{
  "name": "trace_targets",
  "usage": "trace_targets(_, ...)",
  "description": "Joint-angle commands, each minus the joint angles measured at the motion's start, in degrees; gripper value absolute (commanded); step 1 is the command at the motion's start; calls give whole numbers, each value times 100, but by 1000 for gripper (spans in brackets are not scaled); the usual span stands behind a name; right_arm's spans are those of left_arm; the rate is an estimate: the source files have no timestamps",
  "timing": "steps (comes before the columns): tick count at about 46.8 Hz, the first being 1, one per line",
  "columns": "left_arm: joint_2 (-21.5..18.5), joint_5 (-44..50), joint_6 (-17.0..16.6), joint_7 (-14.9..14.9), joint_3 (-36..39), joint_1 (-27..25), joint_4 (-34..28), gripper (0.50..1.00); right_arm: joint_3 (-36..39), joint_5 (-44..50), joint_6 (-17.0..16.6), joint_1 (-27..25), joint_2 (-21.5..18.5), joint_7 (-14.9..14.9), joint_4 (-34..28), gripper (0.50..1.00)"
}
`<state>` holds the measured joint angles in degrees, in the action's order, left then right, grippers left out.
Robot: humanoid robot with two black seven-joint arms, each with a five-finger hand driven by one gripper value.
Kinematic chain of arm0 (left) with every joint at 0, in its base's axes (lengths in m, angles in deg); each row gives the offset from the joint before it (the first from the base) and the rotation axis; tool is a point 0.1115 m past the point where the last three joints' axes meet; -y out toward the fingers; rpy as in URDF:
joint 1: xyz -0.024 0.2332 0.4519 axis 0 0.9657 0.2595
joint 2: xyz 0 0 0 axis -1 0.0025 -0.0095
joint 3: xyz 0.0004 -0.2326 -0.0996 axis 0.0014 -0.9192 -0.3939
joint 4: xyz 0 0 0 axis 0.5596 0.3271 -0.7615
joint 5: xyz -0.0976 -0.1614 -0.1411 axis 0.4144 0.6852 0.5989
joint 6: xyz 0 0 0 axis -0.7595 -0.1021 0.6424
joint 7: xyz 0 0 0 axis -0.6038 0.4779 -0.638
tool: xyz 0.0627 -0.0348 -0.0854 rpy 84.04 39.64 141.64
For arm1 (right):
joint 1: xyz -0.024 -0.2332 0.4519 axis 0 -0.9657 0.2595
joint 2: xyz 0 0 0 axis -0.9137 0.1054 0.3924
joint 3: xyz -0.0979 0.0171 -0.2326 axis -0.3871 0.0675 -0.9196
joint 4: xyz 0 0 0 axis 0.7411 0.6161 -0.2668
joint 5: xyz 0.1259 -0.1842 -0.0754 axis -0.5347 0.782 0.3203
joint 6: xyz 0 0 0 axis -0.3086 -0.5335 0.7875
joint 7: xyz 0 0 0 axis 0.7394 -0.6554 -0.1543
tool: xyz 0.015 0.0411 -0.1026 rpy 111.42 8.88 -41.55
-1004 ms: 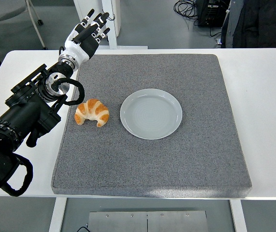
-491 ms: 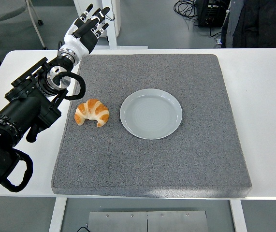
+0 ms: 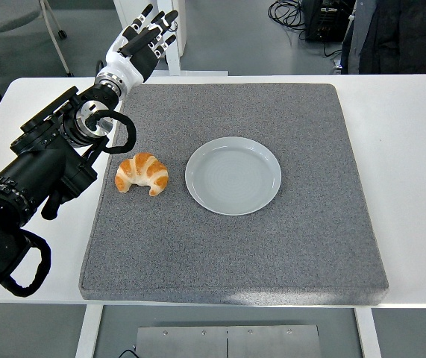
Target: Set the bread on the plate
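Grey felt mat: crescent croissant beside round plate.

I see my left hand raised past the far left corner of the grey mat, fingers spread, empty. The croissant lies on the mat just left of the empty plate, apart.

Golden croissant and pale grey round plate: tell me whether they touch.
Apart. The head view shows a strip of bare grey mat between the golden croissant and the rim of the pale grey round plate; the croissant lies left of the plate.
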<state>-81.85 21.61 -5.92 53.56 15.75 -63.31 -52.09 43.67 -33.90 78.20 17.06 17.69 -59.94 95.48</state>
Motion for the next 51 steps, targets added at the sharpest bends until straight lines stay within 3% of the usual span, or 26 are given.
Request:
trace_targets(1, 0, 1, -41, -3, 280, 7, -139, 992, 0, 0, 0, -3, 0, 0, 0, 1000)
trace_targets(10, -87, 1, -173, 23, 1168, -29, -455, 992, 0, 0, 0, -3, 0, 0, 0, 1000)
trace_targets(17, -535, -8, -427, 32, 1370, -29, -1316, 992, 0, 0, 0, -3, 0, 0, 0, 1000)
trace_targets(25, -1089, -61, -718, 322, 1581, -46, -2055, 992, 0, 0, 0, 6, 0, 0, 0, 1000)
trace_targets(41, -1828, -1809, -630, 462, 1801, -292, -2617, 992, 0, 0, 0, -3, 0, 0, 0, 1000)
trace_targets(51, -1916, -2926, -595, 559, 1801, -249, -2723, 992, 0, 0, 0, -3, 0, 0, 0, 1000)
